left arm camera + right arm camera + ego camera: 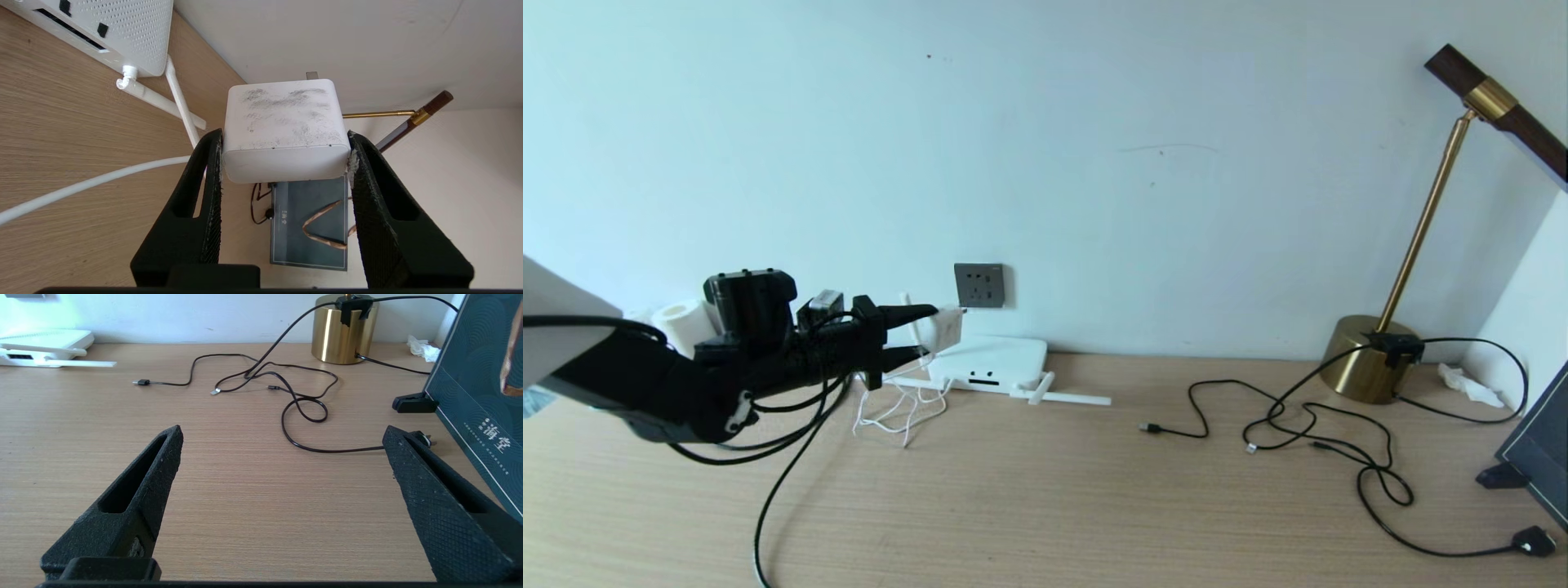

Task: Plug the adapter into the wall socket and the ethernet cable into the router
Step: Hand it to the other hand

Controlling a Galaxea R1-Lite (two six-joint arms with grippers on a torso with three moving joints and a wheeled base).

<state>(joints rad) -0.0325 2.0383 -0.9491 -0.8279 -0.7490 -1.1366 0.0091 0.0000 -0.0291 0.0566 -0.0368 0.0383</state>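
Presently the left gripper (927, 333) holds the adapter (284, 130) clamped between both fingers (204, 183), raised off the counter (1045, 490), just short of the wall socket (979, 285) and above the router (992, 364). Its white cord (894, 412) trails to the counter. The right gripper (282, 457) hovers low over bare counter, fingers spread wide, holding nothing. No ethernet cable can be told apart among the thin black cords (1307, 425) near the brass lamp (1372, 359).
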